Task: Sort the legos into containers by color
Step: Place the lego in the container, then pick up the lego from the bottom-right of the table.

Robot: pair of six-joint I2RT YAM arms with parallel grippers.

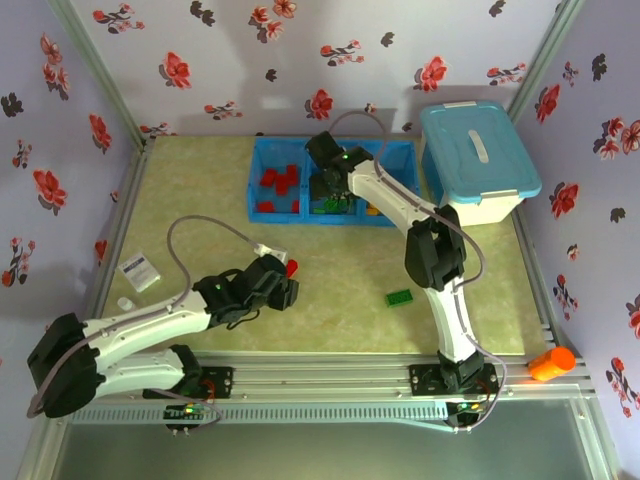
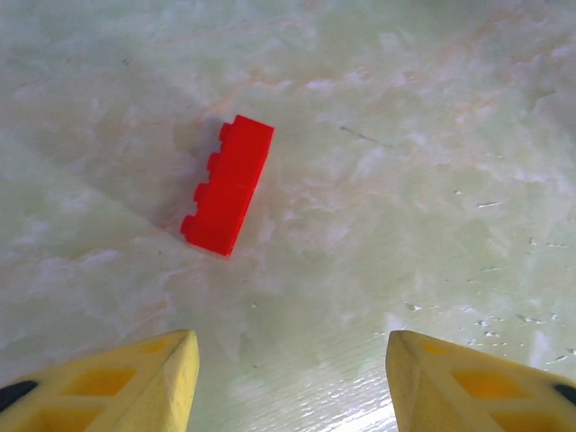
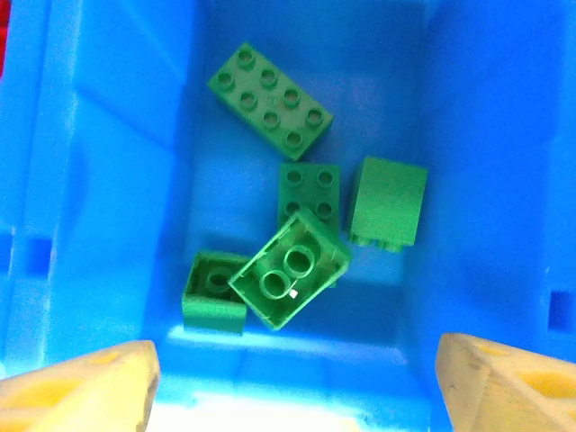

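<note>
A red lego lies on its side on the table, ahead and a little left of my left gripper. That gripper is open with nothing between its fingers. From above, the left gripper sits just beside this red lego. My right gripper hangs open and empty over the middle container, where several green legos lie, one of them upside down on top of others. In the top view the right gripper hovers over the blue tray. One green lego rests on the table.
Red legos fill the left compartment and yellow ones the right. A light-blue lidded tub stands right of the tray. A white card lies at the table's left, and an orange object by the right rail.
</note>
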